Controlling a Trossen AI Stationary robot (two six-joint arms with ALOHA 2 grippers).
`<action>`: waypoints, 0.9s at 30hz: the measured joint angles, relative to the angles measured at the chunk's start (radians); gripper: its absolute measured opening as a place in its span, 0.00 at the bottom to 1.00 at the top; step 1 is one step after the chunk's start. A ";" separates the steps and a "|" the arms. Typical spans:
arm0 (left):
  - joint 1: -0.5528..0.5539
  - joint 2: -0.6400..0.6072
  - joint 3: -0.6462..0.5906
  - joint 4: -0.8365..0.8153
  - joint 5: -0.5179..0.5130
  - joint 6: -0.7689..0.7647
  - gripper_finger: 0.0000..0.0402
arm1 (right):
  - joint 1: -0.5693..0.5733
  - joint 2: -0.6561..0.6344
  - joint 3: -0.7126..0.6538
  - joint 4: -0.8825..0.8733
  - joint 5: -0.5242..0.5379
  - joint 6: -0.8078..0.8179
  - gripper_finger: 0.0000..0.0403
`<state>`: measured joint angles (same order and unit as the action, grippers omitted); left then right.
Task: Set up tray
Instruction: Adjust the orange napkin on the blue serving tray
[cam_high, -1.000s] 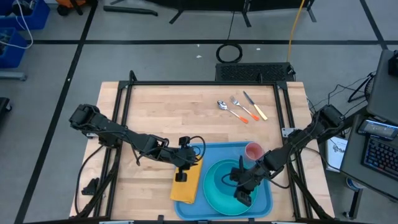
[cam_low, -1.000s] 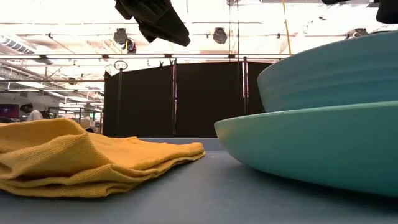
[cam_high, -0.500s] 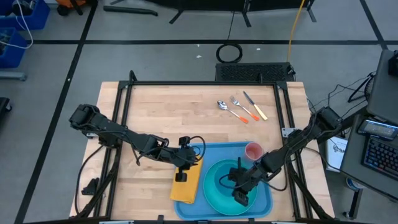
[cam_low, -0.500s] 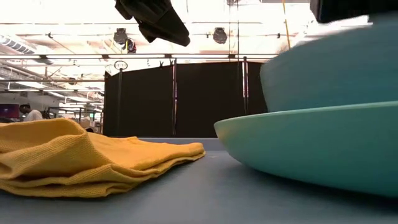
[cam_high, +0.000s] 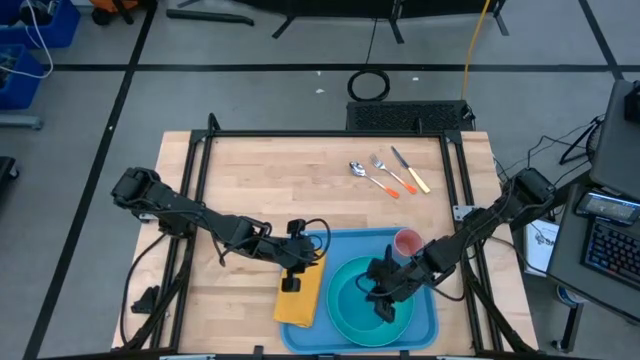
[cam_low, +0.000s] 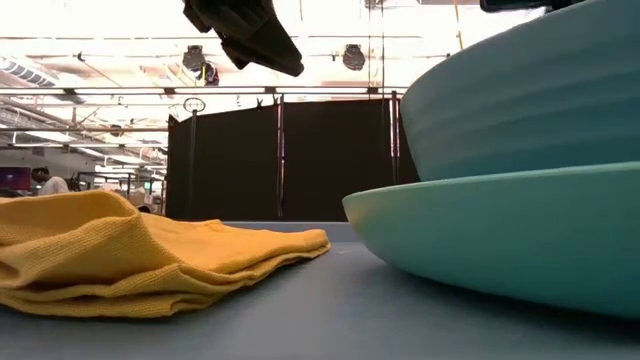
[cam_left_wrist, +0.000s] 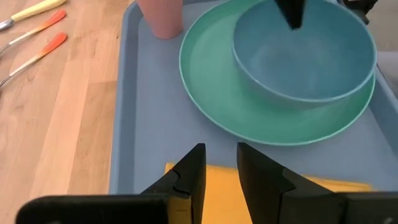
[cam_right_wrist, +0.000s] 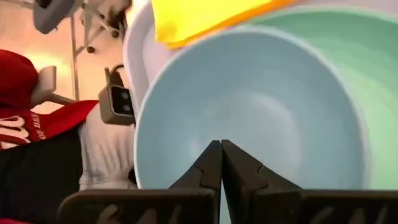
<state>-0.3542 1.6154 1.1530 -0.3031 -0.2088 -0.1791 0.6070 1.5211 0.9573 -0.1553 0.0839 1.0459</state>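
Note:
The blue tray (cam_high: 350, 245) lies at the table's near edge. A teal plate (cam_left_wrist: 211, 93) rests flat on it, and a light blue bowl (cam_left_wrist: 305, 62) sits on the plate, tilted. My right gripper (cam_high: 385, 308) is shut on the bowl's rim. An orange-yellow folded napkin (cam_high: 298, 298) lies across the tray's left rim. My left gripper (cam_left_wrist: 219, 152) hovers above the napkin, fingers a little apart with nothing between them. A pink cup (cam_high: 407, 241) stands upright on the tray's far right corner. My right gripper is shut on the bowl's rim (cam_left_wrist: 292, 28), on the side toward the table's right. Its fingers slant down from the right. The bowl (cam_low: 530, 100) is tipped, its right side raised, its lower part down by the plate (cam_low: 480, 230).
A spoon, fork and knife with orange and yellow handles (cam_high: 388, 172) lie on the bare wood at the far right of the table. Black frame rails run along both table sides. A person in a red shirt (cam_right_wrist: 25, 93) shows beyond the table's near edge.
My right gripper has turned at the wrist and drawn slightly toward the table's far edge. The bowl has tipped with it, and its left side has shifted toward the napkin, while the plate has stayed put.

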 joint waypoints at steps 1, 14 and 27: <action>0.000 0.000 0.000 -0.015 0.000 -0.003 0.23 | 0.000 -0.004 0.000 0.010 0.000 -0.015 0.00; -0.016 0.004 0.000 -0.220 0.006 -0.164 0.23 | -0.002 -0.036 0.000 0.199 0.141 -0.355 0.00; -0.064 0.169 0.001 -0.166 0.235 -0.085 0.01 | 0.037 -0.178 0.000 0.262 0.283 -0.674 0.00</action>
<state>-0.4185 1.7840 1.1542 -0.4687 0.0257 -0.2639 0.6437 1.3433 0.9574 0.1066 0.3670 0.3722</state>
